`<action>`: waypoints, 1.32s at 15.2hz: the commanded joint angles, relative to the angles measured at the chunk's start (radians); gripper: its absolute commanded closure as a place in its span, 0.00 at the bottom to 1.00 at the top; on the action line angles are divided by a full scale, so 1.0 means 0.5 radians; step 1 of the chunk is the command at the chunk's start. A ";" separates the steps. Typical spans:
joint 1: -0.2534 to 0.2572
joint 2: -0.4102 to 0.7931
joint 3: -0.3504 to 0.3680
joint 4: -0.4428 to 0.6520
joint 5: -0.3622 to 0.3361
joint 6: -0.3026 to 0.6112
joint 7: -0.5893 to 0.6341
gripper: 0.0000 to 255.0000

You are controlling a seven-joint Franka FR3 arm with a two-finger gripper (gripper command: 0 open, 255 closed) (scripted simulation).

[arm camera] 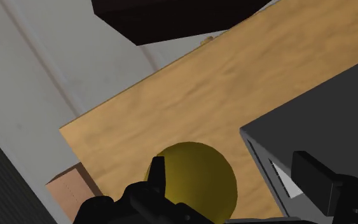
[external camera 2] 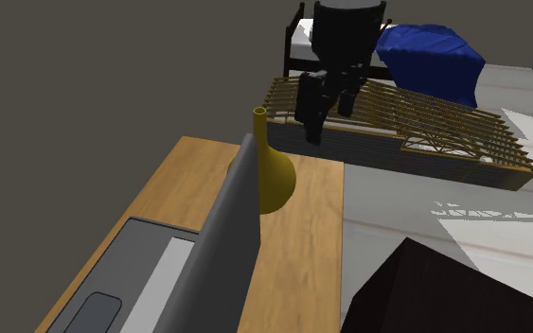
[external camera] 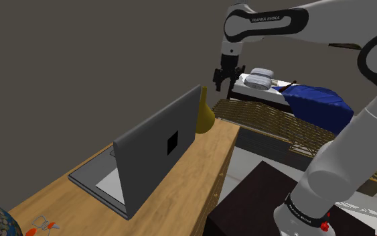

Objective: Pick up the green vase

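Jaws were apart, empty. Gripper (external camera 2: pixel 313 131) hung above the yellow vase (external camera 2: pixel 272 180), which stood upright on the table (external camera 2: pixel 321 227), long axis vertical, sitting nearer one jaw.

Shoulder camera: sitting beside and slightly behind the stand (external camera: pixel 247 194), looking down along the wooden desk (external camera: pixel 53 194) toward the gripper (external camera: pixel 219 82) at its far end.
Second exterior camera: hovering closer, above the laptop (external camera 2: pixel 231 236), facing the gripper in much the same direction.
Wrist camera: riding the hand, peering down close.
Shared: all three are catching the yellow vase (arm camera: pixel 196 175) under the gripper, laptop beside it.
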 commanded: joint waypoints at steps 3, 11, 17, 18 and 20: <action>-0.014 0.414 -0.029 0.448 0.038 -0.131 -0.073 0.00; -0.123 1.404 -0.040 1.748 0.137 -0.625 -0.184 0.00; -0.116 1.400 -0.037 1.600 0.133 -0.487 -0.187 0.00; -0.114 1.392 -0.037 1.559 0.132 -0.455 -0.187 0.00; -0.110 1.381 -0.037 1.499 0.131 -0.406 -0.187 0.00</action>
